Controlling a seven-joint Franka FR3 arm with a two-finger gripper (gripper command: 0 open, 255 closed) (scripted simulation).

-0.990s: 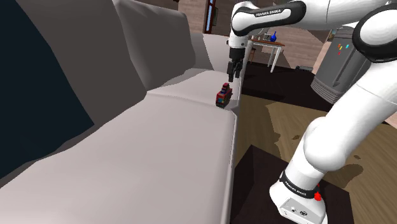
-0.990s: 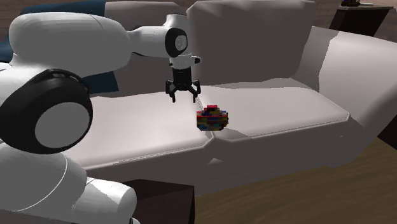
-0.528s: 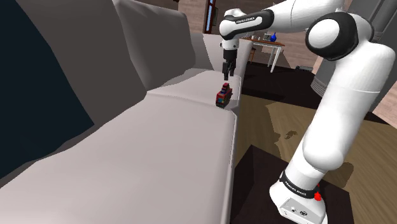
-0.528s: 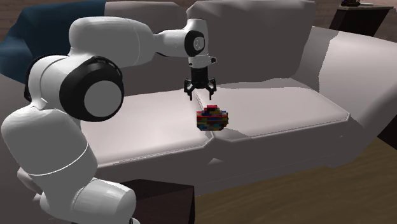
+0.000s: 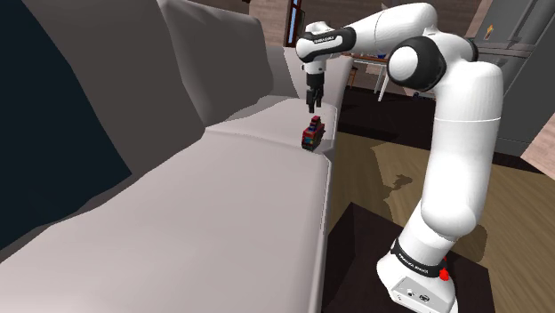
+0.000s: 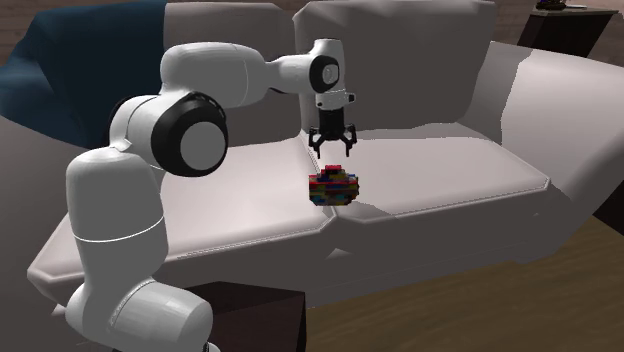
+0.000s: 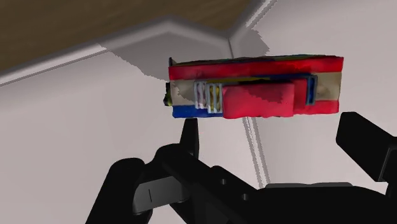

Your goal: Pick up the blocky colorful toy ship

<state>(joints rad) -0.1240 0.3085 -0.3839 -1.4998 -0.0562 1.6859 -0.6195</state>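
End effector released, fingers apart, hovering just above toy ship on pale sofa seat seam.

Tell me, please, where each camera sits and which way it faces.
Shoulder view: beside the stand, looking along the sofa seat; whole arm shows.
Second exterior view: before the sofa, facing its backrest; arm enters from that view's left.
Wrist view: on the wrist, looking down at the toy ship; both fingers of the open end effector show.
All share the toy ship.
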